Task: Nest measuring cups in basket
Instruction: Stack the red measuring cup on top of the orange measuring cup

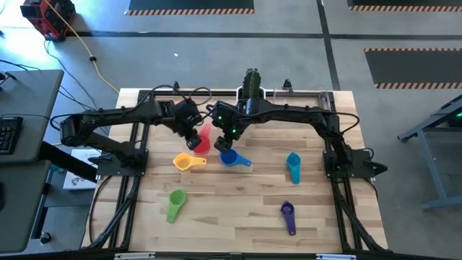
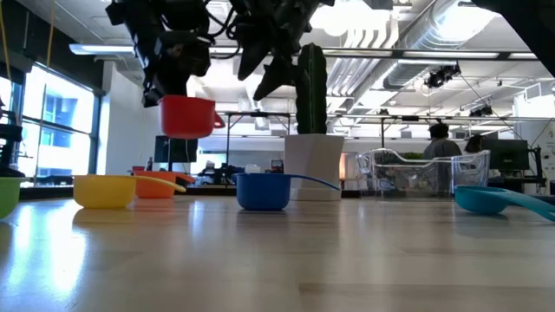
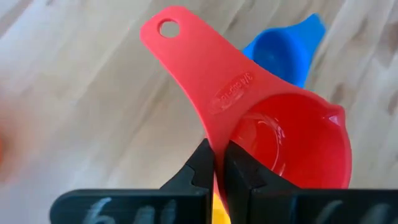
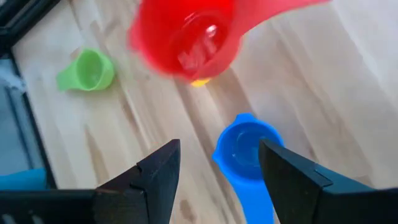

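In the high view, going from the left of the frame, the green cup [image 1: 175, 204] lies alone at lower left and the yellow cup [image 1: 186, 162] sits left of centre. Just above it the left gripper [image 1: 193, 140] is clenched on the rim of the red cup [image 3: 292, 146], which hangs clear of the table [image 1: 238, 209] in the low view. That thin pinch on the cup's wall looks precarious: a jolt could make the cup swivel or slip out and fall among the others. Beside it, the right gripper [image 4: 217, 163] hovers with fingers spread over the blue cup [image 4: 244, 148] at centre; the two wrists are so close that they could collide. The teal cup [image 1: 293, 165] and purple cup [image 1: 288, 214] lie to the right. The clear basket [image 2: 425, 172] stands at the table's far edge, right of the cactus pot [image 2: 312, 163]; its faint outline invites a misjudged drop.
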